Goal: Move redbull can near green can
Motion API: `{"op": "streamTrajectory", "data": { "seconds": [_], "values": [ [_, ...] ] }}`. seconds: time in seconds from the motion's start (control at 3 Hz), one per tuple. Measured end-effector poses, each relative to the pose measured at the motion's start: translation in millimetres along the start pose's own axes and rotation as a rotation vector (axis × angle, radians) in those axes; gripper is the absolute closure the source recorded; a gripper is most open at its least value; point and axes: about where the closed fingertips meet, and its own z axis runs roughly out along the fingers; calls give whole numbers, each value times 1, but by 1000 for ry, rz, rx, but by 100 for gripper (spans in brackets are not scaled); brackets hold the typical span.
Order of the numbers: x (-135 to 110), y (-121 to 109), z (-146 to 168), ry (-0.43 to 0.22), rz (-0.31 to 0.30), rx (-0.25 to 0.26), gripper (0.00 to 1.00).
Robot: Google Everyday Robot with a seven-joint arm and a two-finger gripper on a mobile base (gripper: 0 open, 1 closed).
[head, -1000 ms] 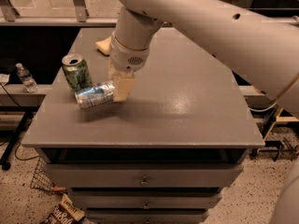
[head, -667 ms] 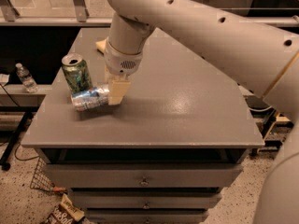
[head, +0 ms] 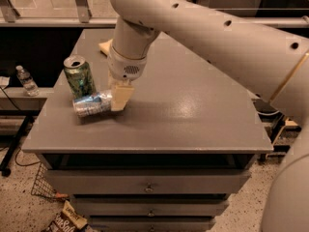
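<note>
Redbull can [head: 91,105] on its side, at counter [head: 193,115] near left edge, right in front of green can [head: 79,77].
Claw [head: 116,102] hangs from above, opening at the can's right end, so can sticks out horiz. toward green can, which stands upright. Resting or just lifted: can't tell. Judgement: placement approx. done; letting go needs care, as a side-lying can may roll twd. the edge.

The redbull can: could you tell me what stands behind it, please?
The green can stands upright just behind the redbull can. The gripper covers one end of it, hiding that end.
</note>
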Motion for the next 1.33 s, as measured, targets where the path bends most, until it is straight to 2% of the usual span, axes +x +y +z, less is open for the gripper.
{"op": "streamTrajectory", "data": {
  "seconds": [1.0,1.33],
  "values": [
    [-1,1,3,0,-3,-4,12],
    [-1,0,2,0,-5,0,0]
  ]
}}
